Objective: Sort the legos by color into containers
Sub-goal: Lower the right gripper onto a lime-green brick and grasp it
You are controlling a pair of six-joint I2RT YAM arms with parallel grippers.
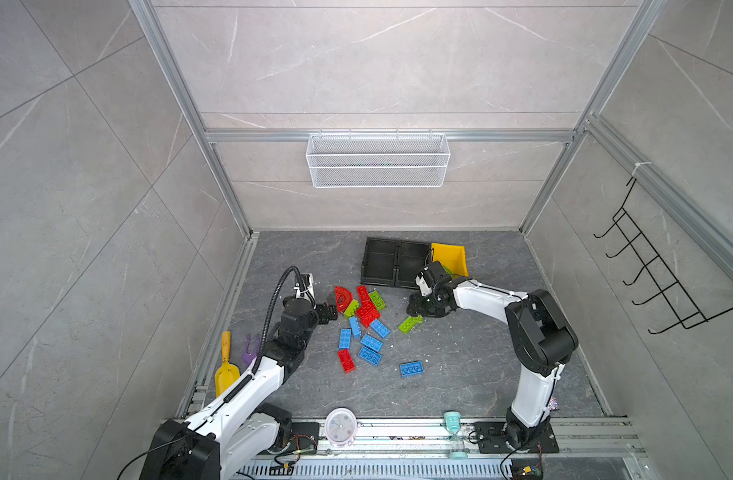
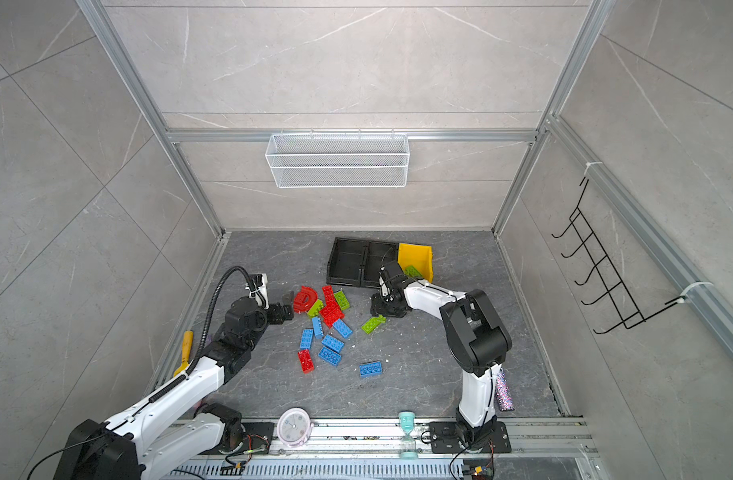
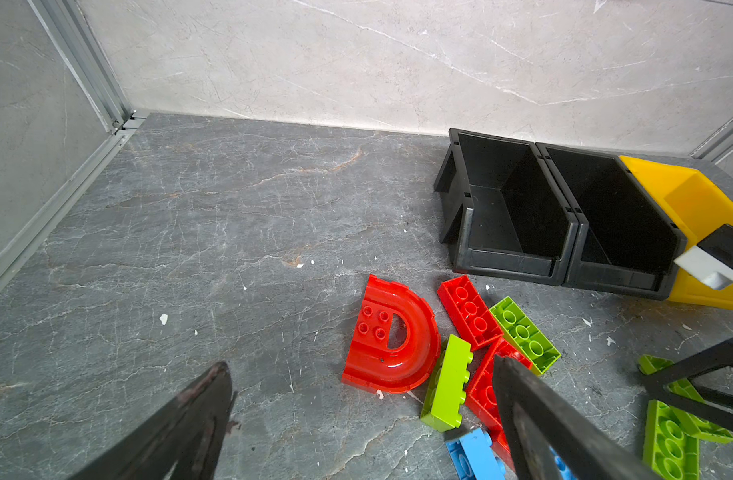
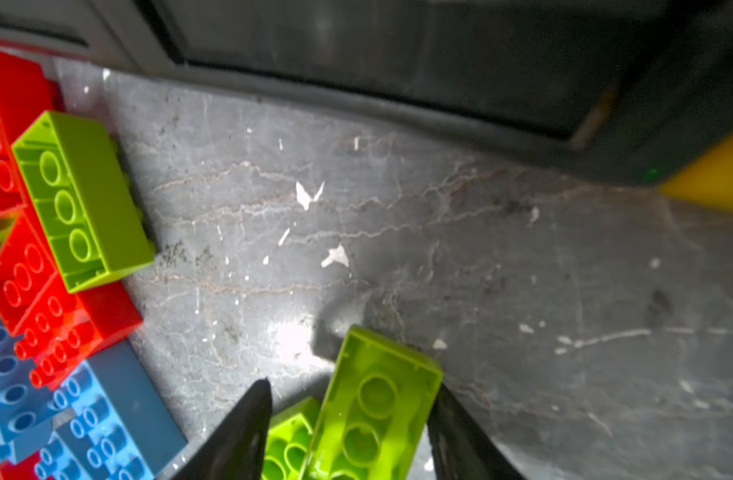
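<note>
Red, blue and lime green legos lie scattered mid-floor, among them a red arch (image 1: 343, 297) (image 3: 391, 336) and several blue bricks (image 1: 371, 343). Two black containers (image 1: 380, 259) (image 1: 412, 266) and a yellow one (image 1: 450, 251) stand side by side at the back; a green brick (image 2: 412, 271) shows in the yellow one. My left gripper (image 1: 331, 309) (image 3: 360, 363) hangs open just left of the arch, holding nothing. My right gripper (image 1: 414, 309) (image 4: 353, 384) is low in front of the bins, its fingers against the sides of two upside-down green legos (image 1: 409, 323) (image 4: 377, 399).
A yellow shovel (image 1: 225, 365) and a purple tool (image 1: 250, 347) lie by the left rail. A pink clock (image 1: 340, 426) and a teal hourglass (image 1: 454, 432) stand on the front rail. A white mesh basket (image 1: 377, 160) hangs on the back wall.
</note>
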